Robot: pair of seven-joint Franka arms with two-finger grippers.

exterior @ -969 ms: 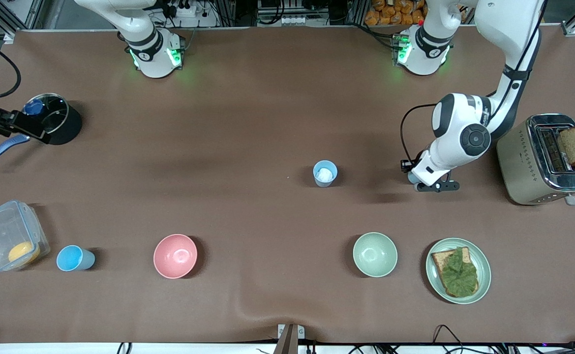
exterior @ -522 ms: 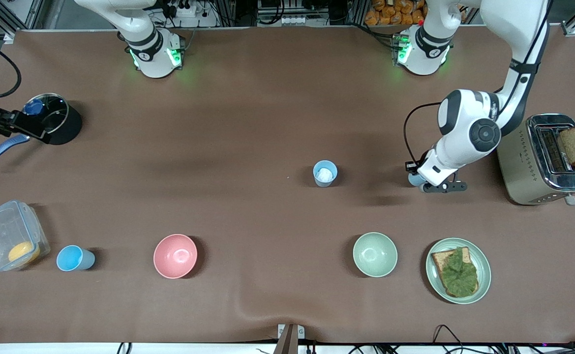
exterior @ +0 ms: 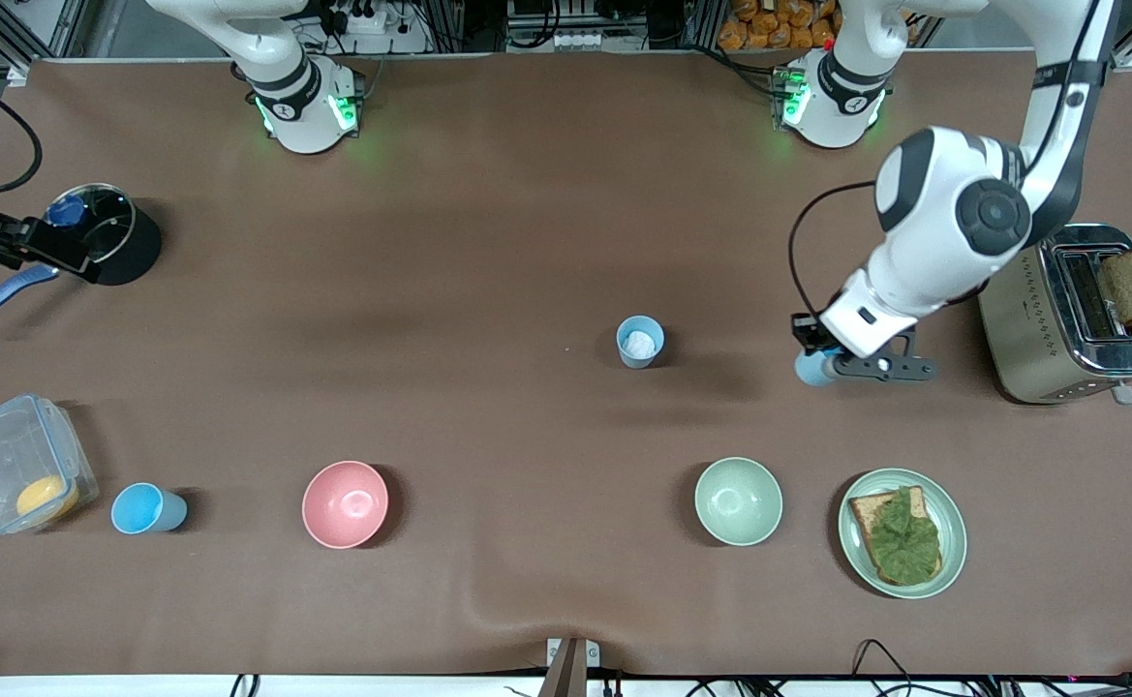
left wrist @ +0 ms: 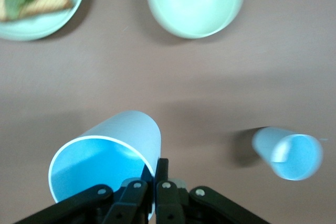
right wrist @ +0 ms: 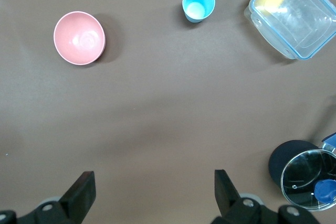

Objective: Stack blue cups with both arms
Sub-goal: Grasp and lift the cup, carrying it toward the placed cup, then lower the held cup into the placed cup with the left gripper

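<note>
Nearest the camera, on the right arm's end of the table, a cup [exterior: 146, 509] stands upright beside the container [exterior: 21, 474], well away from both grippers. Pink bowl [exterior: 345, 503] and green bowl [exterior: 738, 500] sit in the same row, plate [exterior: 950, 542] at the left arm's end.

Left gripper [exterior: 825, 365] is up in the air over bare table beside the toaster [exterior: 1040, 319], fingers [left wrist: 162, 182] pinched on the rim of a cup [left wrist: 107, 157]; wall sits between the pads, cup hangs tilted. Target cup with white patch [exterior: 640, 341] stands upright mid-table, off toward the right arm's end from the held one, well apart.

Step in hand, as I judge it: carry held cup over the patch cup and nest it. To do it well: level the held cup first, centre it over the target's mouth, lower straight, release only once seated. A rim pinch can slip or swing, so move slowly.

Right gripper [right wrist: 153, 192] hangs high over the table by the pot [exterior: 120, 237], jaws wide apart, holding nothing. Waiting.
</note>
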